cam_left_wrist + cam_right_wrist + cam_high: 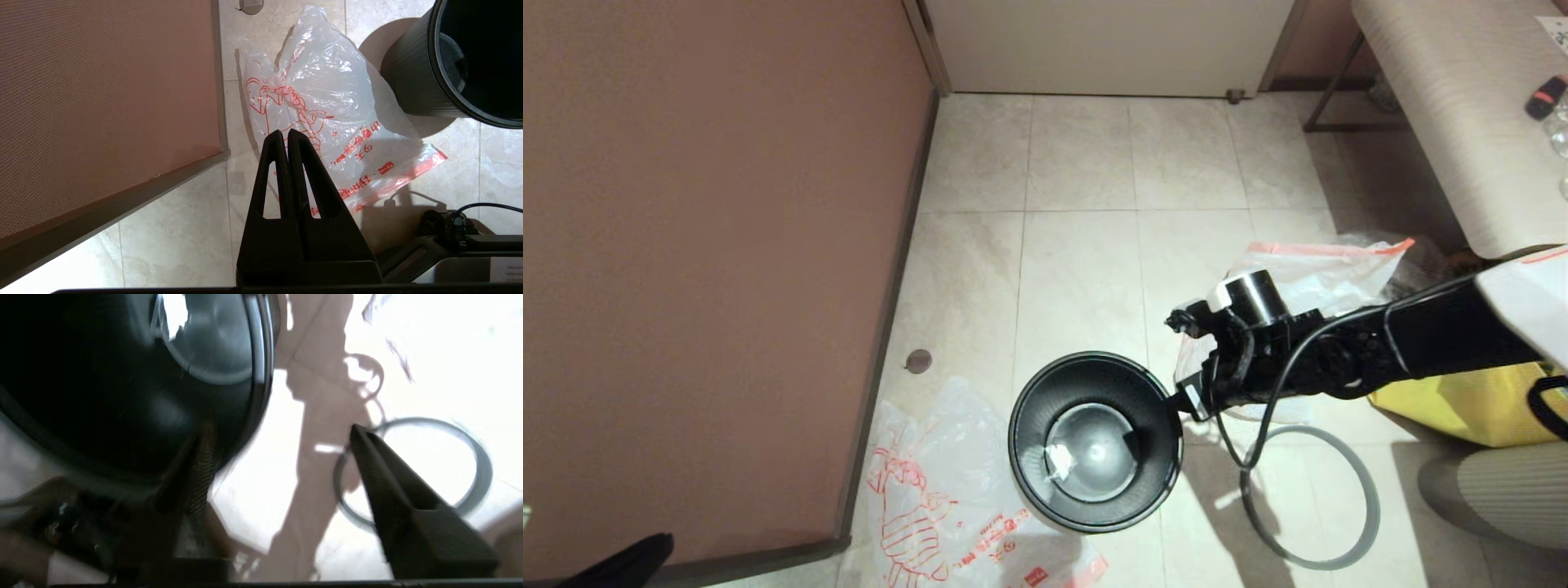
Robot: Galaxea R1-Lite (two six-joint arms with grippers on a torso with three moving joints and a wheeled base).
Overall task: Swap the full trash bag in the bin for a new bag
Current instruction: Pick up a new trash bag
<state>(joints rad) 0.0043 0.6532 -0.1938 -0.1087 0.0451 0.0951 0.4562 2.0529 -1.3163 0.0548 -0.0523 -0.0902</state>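
Bin [1094, 441]: upright on floor, unlined, grey ring [1327, 498] lying beside it. Right end effector [1186, 359]: released, at bin's rim. Left end effector [284, 136]: clenched, empty, above new bag [947, 506]. Full trash bag [1327, 269]: behind right arm. Step: lining. Next, probably: grasp new bag's hem.

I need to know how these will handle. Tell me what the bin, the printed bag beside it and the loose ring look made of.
The bin: black moulded plastic by the look, fine ribs on the wall, dull sheen.
The printed bag: thin translucent white plastic film, crinkled and glossy, with red print and an orange-red hem.
The ring: smooth grey hoop on the floor, probably plastic; metal cannot be ruled out.
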